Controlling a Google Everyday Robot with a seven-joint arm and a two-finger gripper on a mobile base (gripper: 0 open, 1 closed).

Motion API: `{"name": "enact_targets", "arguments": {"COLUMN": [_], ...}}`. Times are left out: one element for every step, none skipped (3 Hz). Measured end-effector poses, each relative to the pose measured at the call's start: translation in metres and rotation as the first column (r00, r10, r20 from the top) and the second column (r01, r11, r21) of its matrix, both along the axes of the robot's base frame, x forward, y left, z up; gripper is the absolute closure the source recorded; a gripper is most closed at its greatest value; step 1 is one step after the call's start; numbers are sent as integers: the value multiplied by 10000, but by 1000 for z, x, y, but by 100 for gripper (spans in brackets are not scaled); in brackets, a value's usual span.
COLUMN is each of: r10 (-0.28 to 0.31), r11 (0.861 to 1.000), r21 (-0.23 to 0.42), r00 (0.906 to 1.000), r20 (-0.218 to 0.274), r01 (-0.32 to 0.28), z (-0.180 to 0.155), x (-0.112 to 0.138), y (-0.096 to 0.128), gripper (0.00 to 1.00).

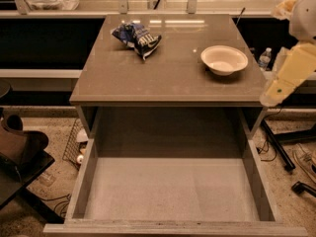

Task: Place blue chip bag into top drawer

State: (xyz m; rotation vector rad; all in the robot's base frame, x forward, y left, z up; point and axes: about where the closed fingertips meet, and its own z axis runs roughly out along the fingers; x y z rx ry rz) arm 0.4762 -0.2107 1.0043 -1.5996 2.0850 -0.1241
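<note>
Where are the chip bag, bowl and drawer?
chip bag (137, 37): camera view, middle of its crumpled foil.
bowl (224, 59): camera view, its bare inside.
drawer (170, 186): camera view, its bare bottom.
gripper (272, 95): camera view, at the right edge, its pale lower end.

Single camera looks steeply down across the top drawer (168, 191), claw (277, 89) at right edge.

The smooth, grey-brown, square cabinet top (158, 78) carries two things, set well apart. A small crumpled dark-blue foil chip bag (137, 37) with white lettering lies toward its far left corner. A round, shallow white bowl (224, 59) stands upright near the right edge, its hollow facing up. The robot's pale gripper (279, 89) hangs off the surface, just beside the near right corner.
</note>
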Motion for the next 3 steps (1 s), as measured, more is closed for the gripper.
{"name": "enact_targets", "arguments": {"r10": [-490, -1454, -2320], "r11": [9856, 9283, 8689], "r21": [1667, 3687, 4926], "r00": [9903, 9600, 9192], "r20": [1297, 2392, 3183], "r01": [270, 488, 487], "z": [25, 55, 79], "x": [58, 120, 170], "y": [4, 12, 26], "gripper": [0, 0, 0]}}
